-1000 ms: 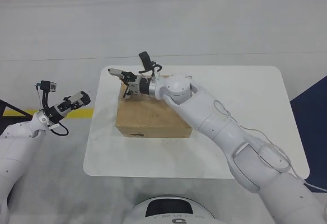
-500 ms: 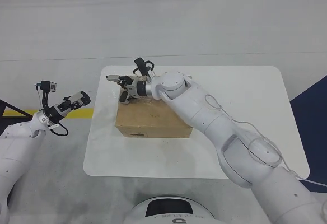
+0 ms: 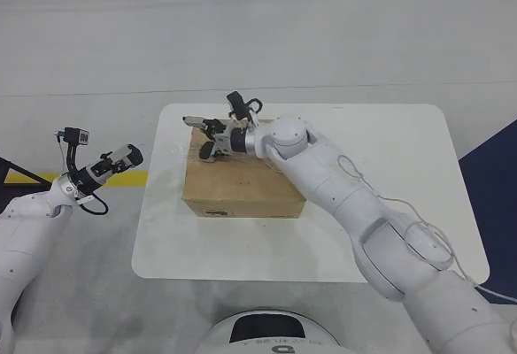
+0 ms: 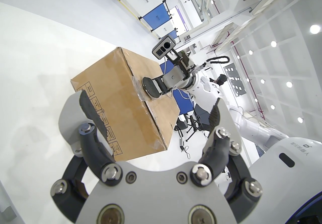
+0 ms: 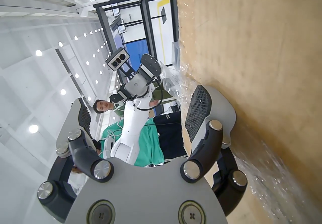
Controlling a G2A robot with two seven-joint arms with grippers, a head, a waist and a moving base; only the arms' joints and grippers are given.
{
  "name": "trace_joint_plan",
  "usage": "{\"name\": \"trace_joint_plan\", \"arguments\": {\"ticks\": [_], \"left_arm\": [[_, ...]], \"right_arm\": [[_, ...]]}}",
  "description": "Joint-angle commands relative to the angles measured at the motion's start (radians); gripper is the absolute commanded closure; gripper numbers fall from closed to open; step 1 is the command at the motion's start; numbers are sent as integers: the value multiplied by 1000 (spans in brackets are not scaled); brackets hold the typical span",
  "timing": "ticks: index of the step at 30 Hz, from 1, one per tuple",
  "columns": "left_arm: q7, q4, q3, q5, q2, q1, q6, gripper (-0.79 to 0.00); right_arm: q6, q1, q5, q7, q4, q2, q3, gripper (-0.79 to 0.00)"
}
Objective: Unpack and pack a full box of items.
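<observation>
A closed brown cardboard box (image 3: pixel 241 186) with clear tape along its seam stands on the white table (image 3: pixel 391 186). My right gripper (image 3: pixel 202 134) is open at the box's far left corner. In the right wrist view one of its fingers (image 5: pixel 198 109) lies against the taped top of the box (image 5: pixel 251 46), and nothing is held in the right gripper (image 5: pixel 141 112). My left gripper (image 3: pixel 126 157) hangs off the table to the left, open and empty. In the left wrist view the left gripper (image 4: pixel 153 112) faces the box (image 4: pixel 118 106), with the right gripper (image 4: pixel 151 86) on its top edge.
The box takes up the middle left of the table, and bare tabletop (image 3: pixel 382 142) lies to its right and in front. The table's left edge (image 3: pixel 148 195) lies between the left arm and the box.
The right gripper shifted a little left along the box's far corner, then came back right with its wrist turned. The left arm and the box have not moved.
</observation>
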Motion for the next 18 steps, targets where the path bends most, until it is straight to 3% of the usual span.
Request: {"name": "trace_joint_plan", "arguments": {"ticks": [1, 6, 12, 18], "left_arm": [[0, 0, 0, 0, 0, 0, 0, -785], [0, 0, 0, 0, 0, 0, 0, -785], [0, 0, 0, 0, 0, 0, 0, -785], [0, 0, 0, 0, 0, 0, 0, -785]], "right_arm": [[5, -23, -22, -13, -42, 19, 24, -785], [82, -97, -97, -45, -189, 70, 85, -785], [262, -203, -192, -66, -387, 133, 168, -785], [286, -370, -246, -128, -624, 190, 298, -785]]}}
